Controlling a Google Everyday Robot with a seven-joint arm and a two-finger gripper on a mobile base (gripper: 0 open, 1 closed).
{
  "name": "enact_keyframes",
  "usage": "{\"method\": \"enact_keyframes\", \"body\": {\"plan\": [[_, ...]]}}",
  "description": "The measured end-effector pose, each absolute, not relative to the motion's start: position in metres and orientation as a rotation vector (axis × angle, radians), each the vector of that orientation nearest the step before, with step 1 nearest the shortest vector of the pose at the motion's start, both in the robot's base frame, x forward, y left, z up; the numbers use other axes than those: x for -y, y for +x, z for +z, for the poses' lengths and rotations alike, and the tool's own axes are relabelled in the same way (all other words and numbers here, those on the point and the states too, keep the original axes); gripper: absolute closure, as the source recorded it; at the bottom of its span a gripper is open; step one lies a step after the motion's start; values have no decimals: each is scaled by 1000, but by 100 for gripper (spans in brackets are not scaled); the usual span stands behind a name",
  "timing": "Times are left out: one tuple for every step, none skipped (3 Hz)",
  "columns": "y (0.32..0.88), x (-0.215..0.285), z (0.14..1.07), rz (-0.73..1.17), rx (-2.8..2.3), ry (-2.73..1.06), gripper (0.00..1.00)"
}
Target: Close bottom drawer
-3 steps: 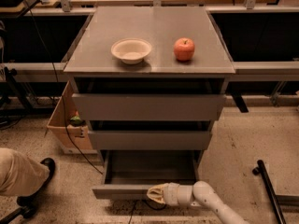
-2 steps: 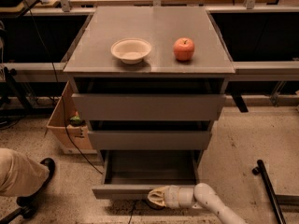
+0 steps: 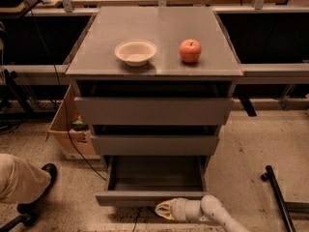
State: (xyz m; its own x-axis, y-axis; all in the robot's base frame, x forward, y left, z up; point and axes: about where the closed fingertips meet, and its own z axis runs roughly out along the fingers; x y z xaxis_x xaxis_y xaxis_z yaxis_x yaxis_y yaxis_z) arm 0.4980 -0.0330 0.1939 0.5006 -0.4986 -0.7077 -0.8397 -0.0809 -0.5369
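Note:
The bottom drawer [image 3: 154,197] of the grey cabinet stands pulled out, its low front panel near the floor and its shallow grey inside showing nothing in it. My gripper [image 3: 163,210] comes in from the lower right on a white arm and sits just below and in front of the drawer's front panel, pointing left. The middle drawer [image 3: 154,144] and the taller top drawer [image 3: 153,111] sit further in above it.
A cream bowl [image 3: 135,52] and a red apple [image 3: 190,50] rest on the cabinet top [image 3: 154,28]. A cardboard box [image 3: 72,127] stands left of the cabinet. A person's leg and black shoe [image 3: 38,175] are at lower left. A black bar [image 3: 277,197] lies on the floor at right.
The gripper has stayed at the bottom drawer's front panel, shifting only slightly. The drawer looks equally far out.

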Motion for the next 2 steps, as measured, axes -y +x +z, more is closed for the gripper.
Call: {"method": "enact_keyframes", "body": {"plan": [[510,31,180,402,-1155,-1722,100],[537,19,172,349,-1150,-1720,100]]}}
